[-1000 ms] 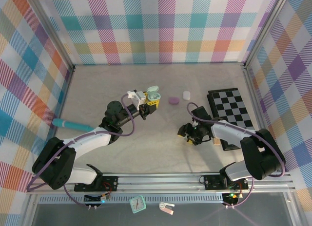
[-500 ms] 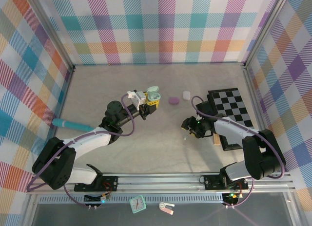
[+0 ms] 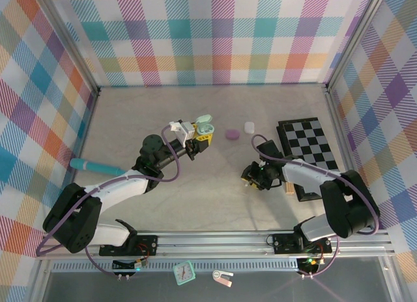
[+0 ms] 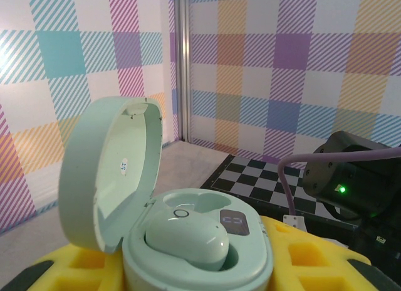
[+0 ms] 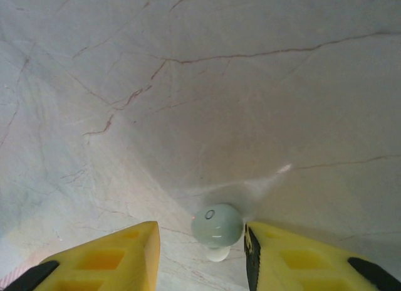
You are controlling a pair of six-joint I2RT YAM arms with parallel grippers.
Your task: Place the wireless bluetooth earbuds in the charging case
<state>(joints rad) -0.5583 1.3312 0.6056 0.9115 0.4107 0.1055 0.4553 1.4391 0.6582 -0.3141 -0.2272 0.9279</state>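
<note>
Around the work sit a pink case (image 3: 231,135) and a white case (image 3: 248,127) near the middle of the table (image 3: 130,113), just left of a checkerboard (image 3: 309,146); a teal pen (image 3: 91,165) lies well apart by the left wall. None of these lies between the two grippers.

The left gripper (image 3: 203,134) is clamped on the pale green charging case (image 4: 188,272), held off the table with its mouth up. Its lid (image 4: 109,172) stands nearly upright on the left side in the wrist view, hollow side facing right. One earbud (image 4: 185,238) is already seated in a well, rounded back up.

The right gripper (image 3: 249,179) is down at the table left of the checkerboard, its yellow fingers (image 5: 113,256) apart. A loose pale green earbud (image 5: 216,223) lies on the table between them, close against the finger on the right of that view. Its rounded back faces up and its white tip points back toward the wrist camera, so its long axis runs along the gripper's reach.
</note>
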